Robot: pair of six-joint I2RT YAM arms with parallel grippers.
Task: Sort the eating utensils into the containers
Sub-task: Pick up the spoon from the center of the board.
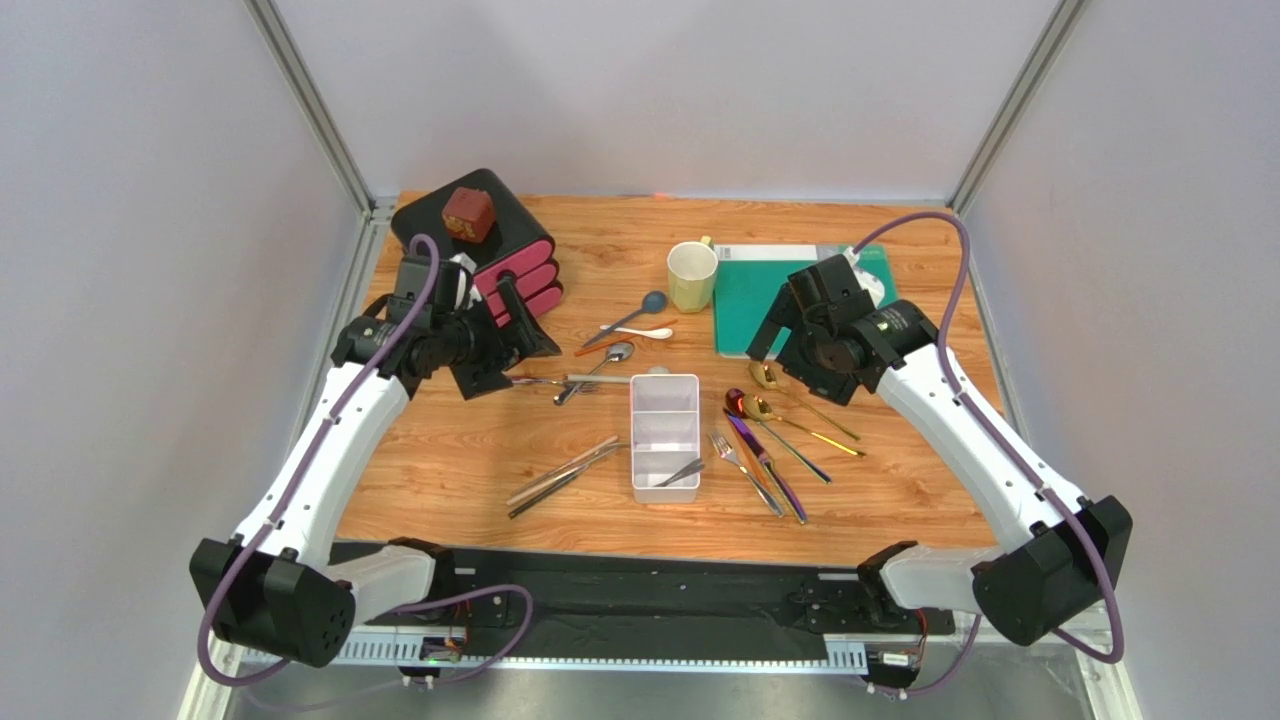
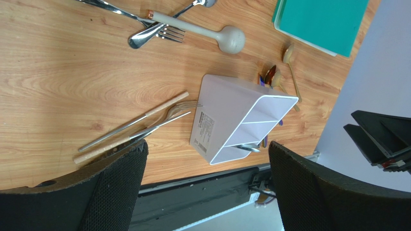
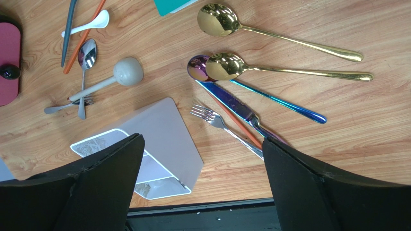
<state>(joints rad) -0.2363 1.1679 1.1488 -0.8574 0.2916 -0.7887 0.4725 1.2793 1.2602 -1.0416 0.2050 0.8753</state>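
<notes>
1. The wooden table [image 1: 451, 465] is being taken in first: matte, grained, with cutlery scattered around its middle.
2. The left gripper [image 2: 207, 149] is being held wide open toward the far left corner, with nothing between its textured black pads. The right gripper [image 3: 202, 144] is being held just as wide and empty toward the far right corner.
3. The white tray [image 1: 636, 435] is being seen mid-table between the two arms, its long axis running from far edge to near edge. It is smooth plastic with thin dividers, and one silver piece [image 1: 679, 473] is already lying in its nearest compartment.
4. The cluster between the tray and the right edge is judged the right arm's job, being nearest to it. The slim, glossy handles are slanting toward the near right corner.
5. The wood-handled pieces [image 2: 130, 130] left of the tray are being left to the left arm. They are long, thin and lying diagonally.
6. In that right cluster, two gold spoons [image 3: 226, 66], an iridescent purple spoon [image 3: 195, 65] and a silver fork [image 3: 217, 120] are being picked out. All are lying low and flat, so a grip across the narrow handle is judged best.
</notes>
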